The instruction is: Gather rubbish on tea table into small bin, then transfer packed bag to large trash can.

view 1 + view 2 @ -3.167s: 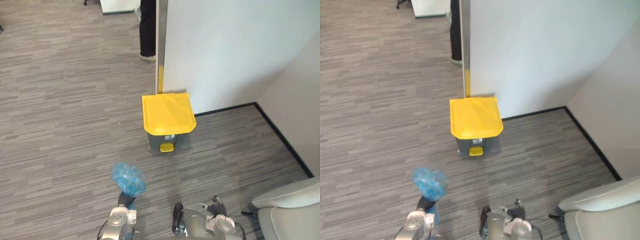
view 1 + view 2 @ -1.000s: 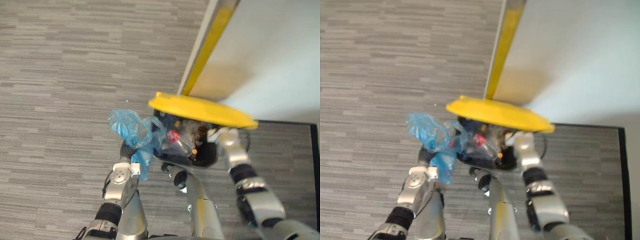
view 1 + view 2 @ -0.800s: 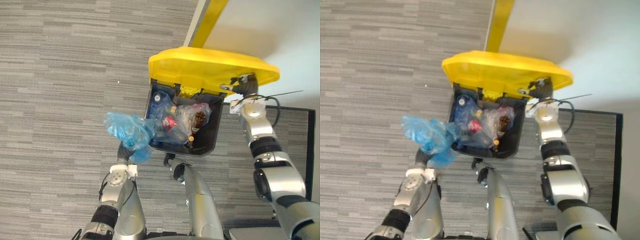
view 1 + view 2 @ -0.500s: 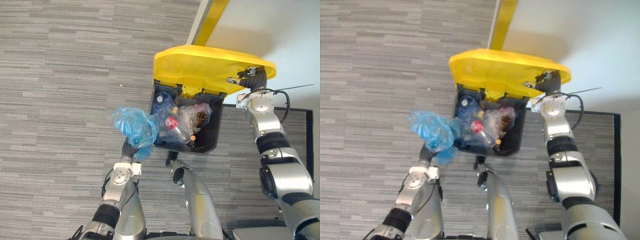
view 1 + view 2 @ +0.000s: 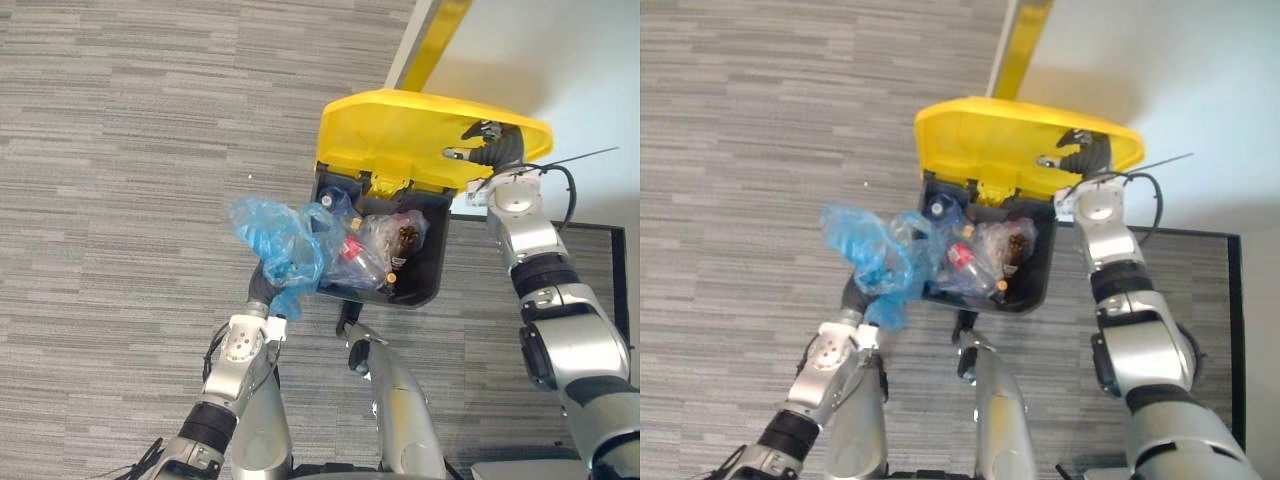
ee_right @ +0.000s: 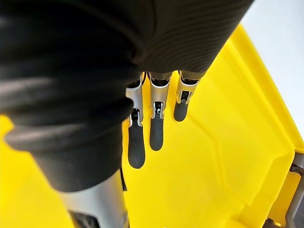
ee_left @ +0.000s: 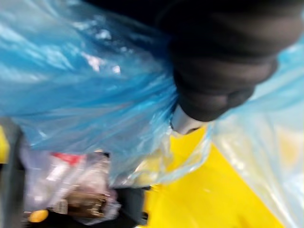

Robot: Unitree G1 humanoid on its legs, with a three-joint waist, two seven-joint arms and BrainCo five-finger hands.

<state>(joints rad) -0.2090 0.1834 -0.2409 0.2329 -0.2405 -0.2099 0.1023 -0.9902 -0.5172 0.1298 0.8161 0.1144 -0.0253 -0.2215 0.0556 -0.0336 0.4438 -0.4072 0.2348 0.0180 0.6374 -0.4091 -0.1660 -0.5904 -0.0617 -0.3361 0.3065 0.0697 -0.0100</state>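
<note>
The packed blue bag [image 5: 276, 240] hangs bunched in my left hand [image 5: 262, 292], which is shut round its neck. It sits at the left rim of the large dark trash can [image 5: 432, 288], partly over the open mouth. Up close the blue bag [image 7: 80, 90] spreads past my left hand [image 7: 218, 71]. The can's yellow lid [image 5: 395, 130] stands raised. My right hand [image 5: 488, 150] rests on the lid's underside with straight fingers [image 6: 156, 129] flat against the yellow lid [image 6: 223, 142]. Inside the can lie bottles and clear bagged rubbish [image 5: 375, 250].
A white wall with a yellow corner strip [image 5: 432, 35] stands just behind the can. Black skirting [image 5: 600, 228] runs along the wall at the right. Grey striped carpet [image 5: 120, 200] spreads to the left of the can.
The lid was shut 3.2 s ago; my right hand now holds it up. In the last second the bag has moved right and up to the can's left rim.
</note>
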